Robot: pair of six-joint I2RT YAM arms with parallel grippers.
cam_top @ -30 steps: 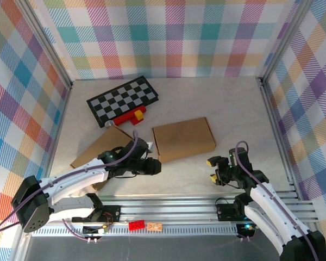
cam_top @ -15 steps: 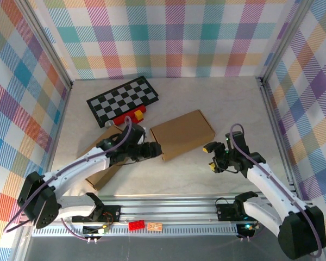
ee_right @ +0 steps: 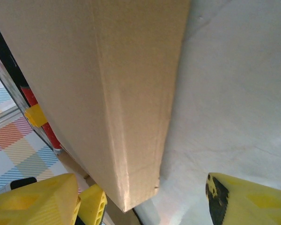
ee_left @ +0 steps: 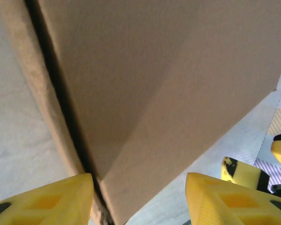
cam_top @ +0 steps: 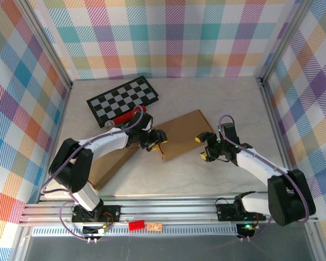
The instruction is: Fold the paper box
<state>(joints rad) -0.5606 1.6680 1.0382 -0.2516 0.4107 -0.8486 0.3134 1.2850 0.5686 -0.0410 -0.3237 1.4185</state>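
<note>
One brown, flat-folded cardboard box point(cam_top: 185, 130) is lying askew near the middle of the pale marbled table point(cam_top: 228, 103), sitting between the two arms. Judging it light and fairly stiff across the panels, bending readily only along its creases. The thin walls are probably denting under a hard pinch, and the whole thing is likely sliding on the smooth table if pushed from one side alone. Best hold: opposite edges, one gripper each, pinching a flap edge rather than a panel face.

Left gripper point(cam_top: 157, 140) is hanging at the box's left corner, jaws part open about it. Right gripper point(cam_top: 202, 148) is hovering at the near right corner, jaws spread wider, gripping nothing.

Counting outward:
- One flat brown cardboard sheet point(cam_top: 108, 166) is lying under the left arm, apart from the box.
- One black-and-white chequered board point(cam_top: 122, 99) is lying behind it.
- One red bar-shaped object point(cam_top: 127, 116) is lying against the board's near edge.
</note>
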